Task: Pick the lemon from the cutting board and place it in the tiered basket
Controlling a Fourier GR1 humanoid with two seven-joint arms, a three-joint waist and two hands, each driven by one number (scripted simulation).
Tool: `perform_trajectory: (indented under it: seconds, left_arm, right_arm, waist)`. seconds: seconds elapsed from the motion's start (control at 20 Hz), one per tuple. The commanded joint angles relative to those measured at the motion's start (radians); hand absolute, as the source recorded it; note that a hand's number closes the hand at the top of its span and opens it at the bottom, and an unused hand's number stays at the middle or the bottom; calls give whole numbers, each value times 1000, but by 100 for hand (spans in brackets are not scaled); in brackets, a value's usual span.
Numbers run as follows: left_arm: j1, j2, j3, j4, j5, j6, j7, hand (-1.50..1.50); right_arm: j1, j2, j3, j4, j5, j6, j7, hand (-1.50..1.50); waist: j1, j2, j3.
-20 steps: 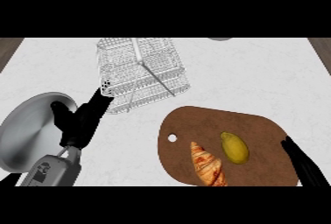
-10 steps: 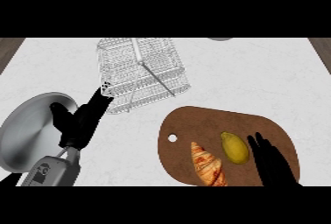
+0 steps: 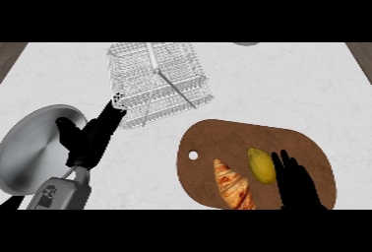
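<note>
The lemon (image 3: 261, 166) lay on the brown cutting board (image 3: 240, 135), near the board's middle. A croissant (image 3: 232, 184) lay just beside it, at about 8 o'clock from the lemon. The two looked close, but it was hard to tell if they touched.

The right hand (image 3: 296, 184) was on the board at about 4 o'clock from the lemon. Its fingers (image 3: 280, 162) were straight and pointed up the board, right next to the lemon's side. They were not wrapped around the lemon, so the hand held nothing.

The left hand (image 3: 87, 140) rested over the tabletop (image 3: 291, 83), at about 9 o'clock from the board. Its fingers were fairly straight and held nothing. It sat between a silver pan (image 3: 36, 147) and the wire tiered basket (image 3: 160, 81).

The basket stood at about 11 o'clock from the lemon, well apart from it.

The step in hand seemed to be the reach for the lemon. The pick was not yet done. Next, the right hand would likely need to slide a bit toward 9 o'clock and curl its fingers around the lemon, without bumping the croissant. Then it would need to lift the lemon and carry it toward 11 o'clock to the basket.
</note>
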Motion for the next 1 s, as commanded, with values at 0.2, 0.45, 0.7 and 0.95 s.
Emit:
perform_trajectory:
  seconds: [0.2,0.45,0.7,0.95]
  left_arm:
    - [2,-15,58,34,-11,-74,-20,0]
    - [-38,-43,69,-5,-62,-33,55,0]
    - [-27,-66,95,78,-86,-80,-34,0]
    - [-57,-103,94,79,-125,-62,-11,0]
  right_arm:
    - [-21,26,-87,164,-22,-123,-98,-150]
    - [33,41,-83,221,-9,-215,-155,-150]
    - [-12,-1,-182,154,-113,-118,-200,-150]
    - [-74,73,-211,297,-129,-163,-247,-150]
  waist:
    - [-1,1,0]
    - [-2,1,0]
    - [-1,1,0]
    - [-1,2,0]
